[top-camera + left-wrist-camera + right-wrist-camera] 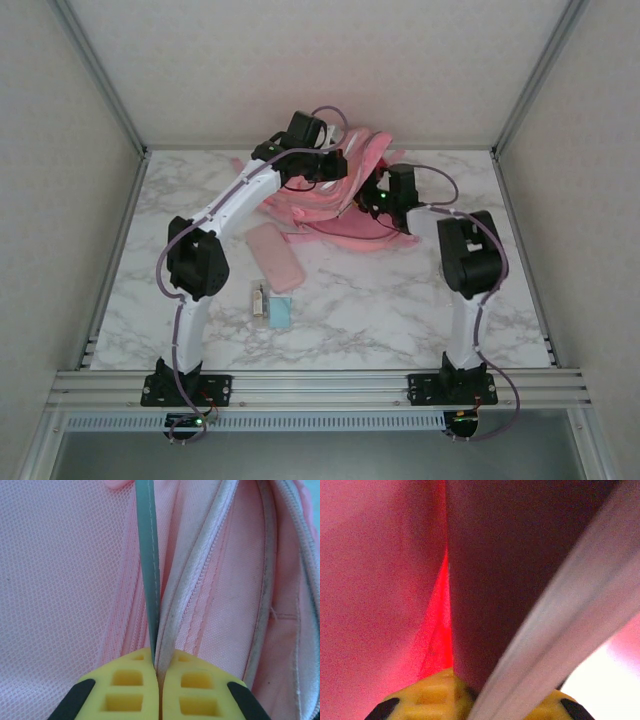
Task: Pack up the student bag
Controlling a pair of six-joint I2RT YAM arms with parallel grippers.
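Observation:
The student bag (322, 203), a large pink backpack, lies crumpled at the back middle of the marble table. My left gripper (336, 166) reaches over it from the left. In the left wrist view its yellow fingers (125, 685) are shut on the bag's white-trimmed zip edge (172, 625) and a grey-green strip (148, 555); pink mesh fabric (60, 570) lies to the left. My right gripper (372, 197) is at the bag's right side. In the right wrist view it (480, 697) is shut on a dark, flat thing inside the open bag, with a white strip (570, 630) crossing in front.
A small flat pink pouch (275, 256) lies on the table (380, 300) in front of the bag. Nearer the arms sit a small clear-and-tan item (260, 299) and a light blue piece (281, 313). Enclosure walls and metal posts ring the table.

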